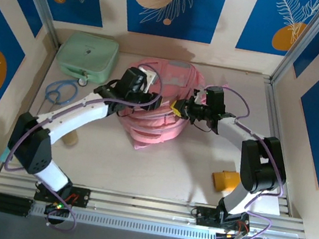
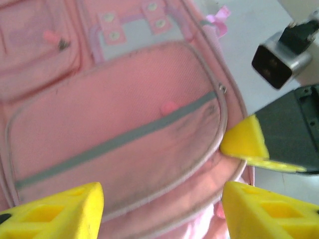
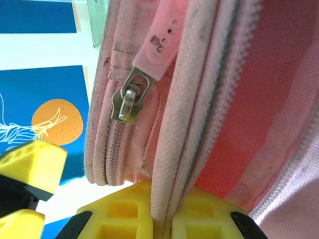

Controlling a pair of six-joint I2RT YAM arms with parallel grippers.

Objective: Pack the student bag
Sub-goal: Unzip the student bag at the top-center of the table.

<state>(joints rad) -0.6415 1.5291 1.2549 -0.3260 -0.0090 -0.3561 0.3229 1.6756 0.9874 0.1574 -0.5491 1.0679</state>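
1. The student bag (image 1: 152, 124) lies on the table (image 1: 156, 174) at the centre of the top view, between the two arms, with its front pockets facing up.
2. The right end effector (image 3: 160, 221) is closed on the bag: a piped zip edge runs down between its yellow fingers. A metal zip pull (image 3: 130, 102) hangs just above and to the left of the pinch, untouched.
3. The left end effector (image 2: 159, 211) is open. Its fingers stand wide apart at the lower corners of the left wrist view and hover over the large front pocket (image 2: 114, 144) with nothing between them.
4. I judge the step in hand to be opening the bag: one arm pins the fabric so the other can work a zip. Nothing seems packed yet.
5. The next move likely calls for the left end effector to find a zip pull and draw it along its track while the right keeps the edge taut. The soft fabric may bunch or slip.
6. A mint-green case (image 1: 87, 56) sits at upper left, a blue looped cord (image 1: 59, 89) just below it, and an orange object (image 1: 226, 181) at lower right. All are well apart from the bag.
7. The two end effectors work close together over the bag, so they could crowd each other.
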